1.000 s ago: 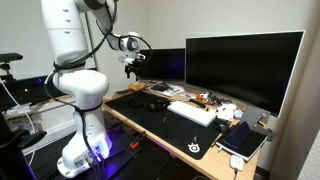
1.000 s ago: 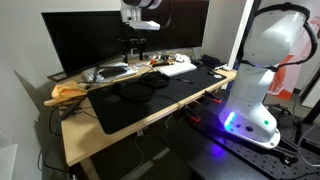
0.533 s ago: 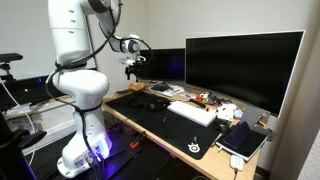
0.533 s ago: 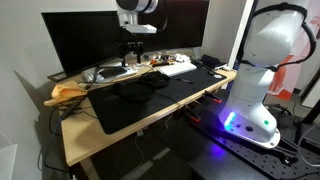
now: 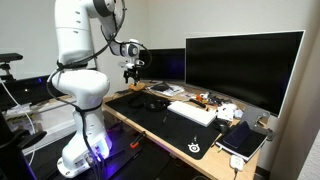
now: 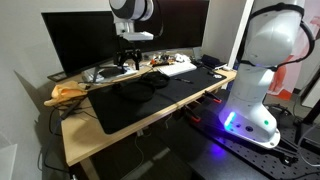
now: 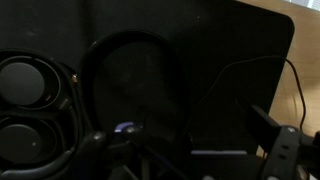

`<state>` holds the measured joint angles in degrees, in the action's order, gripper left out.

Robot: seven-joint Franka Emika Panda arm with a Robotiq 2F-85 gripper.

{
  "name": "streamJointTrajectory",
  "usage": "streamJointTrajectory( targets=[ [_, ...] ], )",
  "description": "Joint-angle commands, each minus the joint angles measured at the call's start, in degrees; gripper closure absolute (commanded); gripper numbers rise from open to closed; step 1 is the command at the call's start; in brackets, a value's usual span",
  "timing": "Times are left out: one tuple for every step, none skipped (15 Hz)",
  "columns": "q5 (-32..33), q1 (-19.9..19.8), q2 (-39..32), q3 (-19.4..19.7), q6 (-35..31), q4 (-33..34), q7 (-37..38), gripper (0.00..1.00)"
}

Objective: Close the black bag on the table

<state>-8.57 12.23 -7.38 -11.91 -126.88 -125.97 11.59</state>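
**Gripper poised over a dark, cluttered patch of desk**

The Robotiq gripper (image 6: 126, 62) hangs with its jaws spread, holding nothing, above the small lumpy black soft bag (image 6: 137, 92) on the long wooden table (image 6: 74, 135). Black on black, it could snag the round dark headphones (image 7: 25, 105) just beside the bag instead.

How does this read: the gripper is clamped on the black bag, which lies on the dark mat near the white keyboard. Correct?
Not quite: the gripper hangs in the air, apart from the black bag, as an exterior view shows. The bag does lie on the dark mat near the white keyboard.
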Motion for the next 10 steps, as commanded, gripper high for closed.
streamJointTrajectory(
  targets=[
    [1.4,1.5,-5.8,-0.3,2.6,4.8,1.6,0.0],
    [1.5,2.0,-7.1,-0.3,2.7,5.5,1.8,0.0],
    [1.8,2.5,-8.3,-0.2,2.9,6.3,2.3,0.0],
    [2.1,3.0,-9.4,0.0,2.9,6.9,3.3,0.0],
    [2.6,3.5,-10.4,0.2,3.0,7.5,4.2,0.0],
    [3.7,4.2,-11.4,0.7,2.5,8.0,6.6,0.0],
    [4.0,4.5,-12.3,0.8,2.8,8.6,7.7,0.0],
    [4.6,5.0,-13.4,1.0,2.8,9.2,9.5,0.0],
    [5.2,5.6,-14.2,1.2,2.6,9.4,11.3,0.0],
    [6.1,6.4,-14.8,1.6,2.3,9.6,13.6,0.0]
  ],
)
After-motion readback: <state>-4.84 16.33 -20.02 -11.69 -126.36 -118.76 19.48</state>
